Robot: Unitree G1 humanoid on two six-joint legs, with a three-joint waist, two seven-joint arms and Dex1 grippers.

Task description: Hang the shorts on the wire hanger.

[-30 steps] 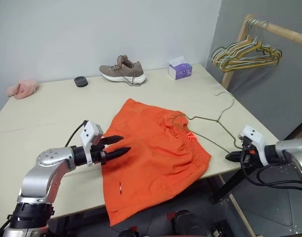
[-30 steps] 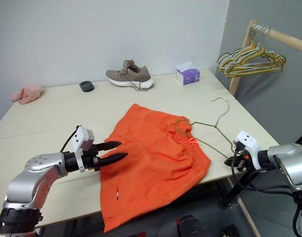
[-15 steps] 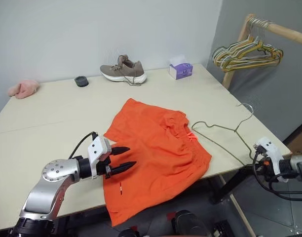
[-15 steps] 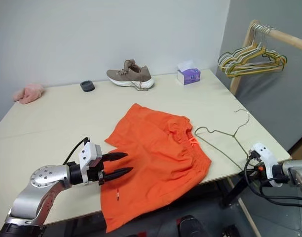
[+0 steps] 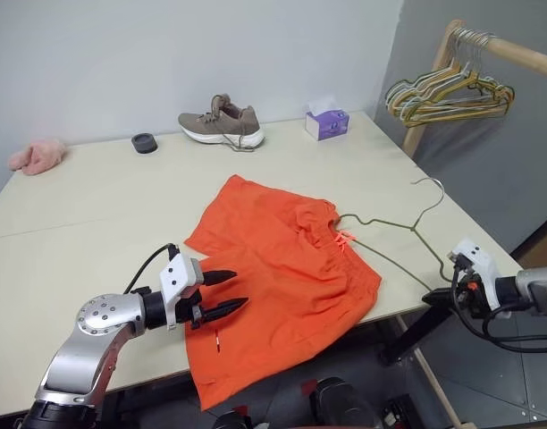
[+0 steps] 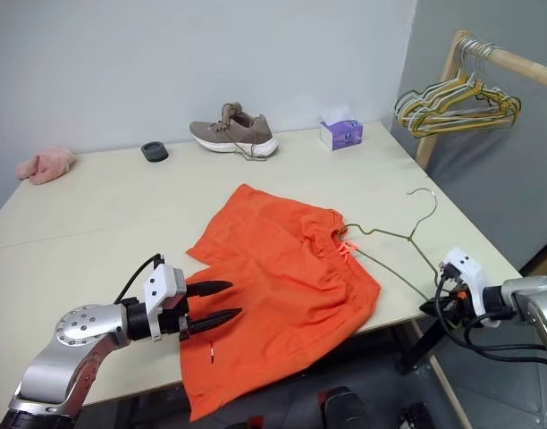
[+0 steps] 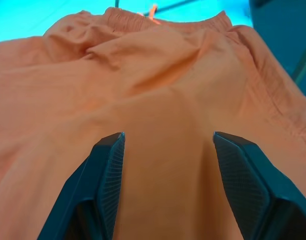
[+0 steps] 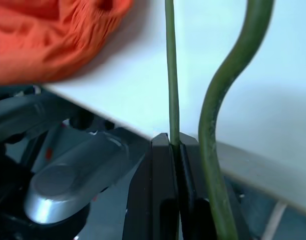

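Note:
The orange shorts [image 5: 282, 273] lie flat on the table [image 5: 95, 206], one leg hanging over the front edge. My left gripper [image 5: 239, 288] hovers open just above the near leg, its fingers [image 7: 109, 170] spread over the fabric [image 7: 163, 100] with nothing between them. The wire hanger [image 5: 394, 225] lies to the right of the shorts, its hook pointing to the far side and its left corner at the waistband. Off the table's right front edge, my right gripper [image 5: 432, 298] is shut on the hanger's lower wire [image 8: 169, 75].
At the back of the table stand a brown shoe [image 5: 222, 123], a purple tissue box [image 5: 327, 121] and a small black disc [image 5: 145, 142]; a pink cloth [image 5: 37, 156] is at the far left. A wooden rack [image 5: 515, 55] with coloured hangers [image 5: 448, 94] stands at the right.
The right gripper pulled the hanger right, away from the waistband, then brought it back left to the waistband. The left gripper moved slightly down and to the right over the near leg, still open.

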